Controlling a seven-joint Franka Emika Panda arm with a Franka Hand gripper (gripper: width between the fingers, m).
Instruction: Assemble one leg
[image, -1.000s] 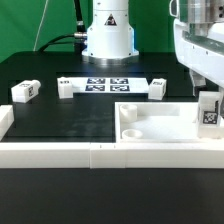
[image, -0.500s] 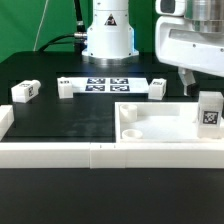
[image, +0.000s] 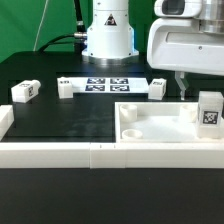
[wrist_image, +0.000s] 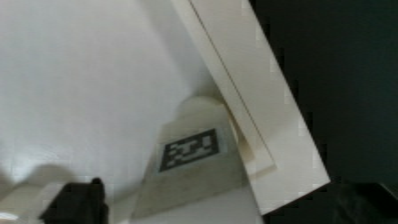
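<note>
Standing upright at the right edge of the exterior frame, one leg (image: 209, 110) sits on the near right corner of the big panel (image: 160, 128), tag facing the camera, and to my eye it looks already planted there. Whether it is fully seated or only resting in its recess I cannot tell from here.

Up in the upper right of the frame the gripper (image: 183, 85) hangs above the panel, right over that leg and clear of it, with nothing held. One dark finger shows below the white housing; the jaws are spread. The wrist view shows the same leg (wrist_image: 199, 150) from above against the pale panel surface, its tag readable, with a dark fingertip low in the frame on either side of it.

Three more legs lie loose on the black desk (image: 60, 120): one at the left (image: 25, 91), and two (image: 66, 87) (image: 158, 86) flanking the marker board (image: 108, 83) near the centre top. White rails (image: 60, 154) run along the front.

So I'd judge the one leg largely done, pending a check that it is firmly home.
</note>
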